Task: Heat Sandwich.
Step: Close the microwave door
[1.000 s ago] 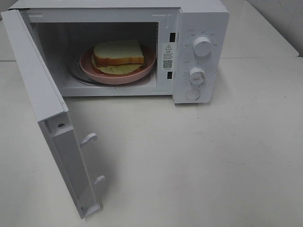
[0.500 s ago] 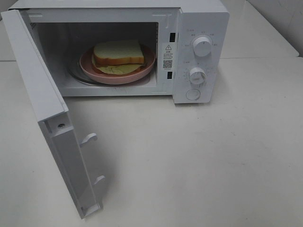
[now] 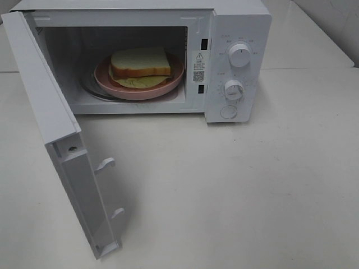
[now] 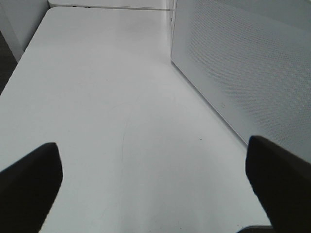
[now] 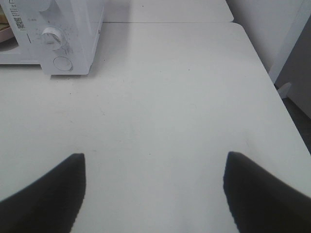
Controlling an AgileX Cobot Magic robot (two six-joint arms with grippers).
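Both sets of jaws hang wide and empty, the thick white-bread sandwich (image 3: 140, 63) already inside the white microwave (image 3: 242, 19) on a round pink plate (image 3: 171, 83), door (image 3: 49, 109) not yet shut.

White microwave (image 3: 238, 33) on off-white desk (image 3: 252, 185), door (image 4: 252, 63) panel pale grey with fine dot-mesh, pink plate (image 3: 140, 94) upper-centre of frame, sandwich (image 3: 140, 60) white bread, tan-brown crust, pale yellow-green filling, black-on-white QR label (image 3: 198, 74).
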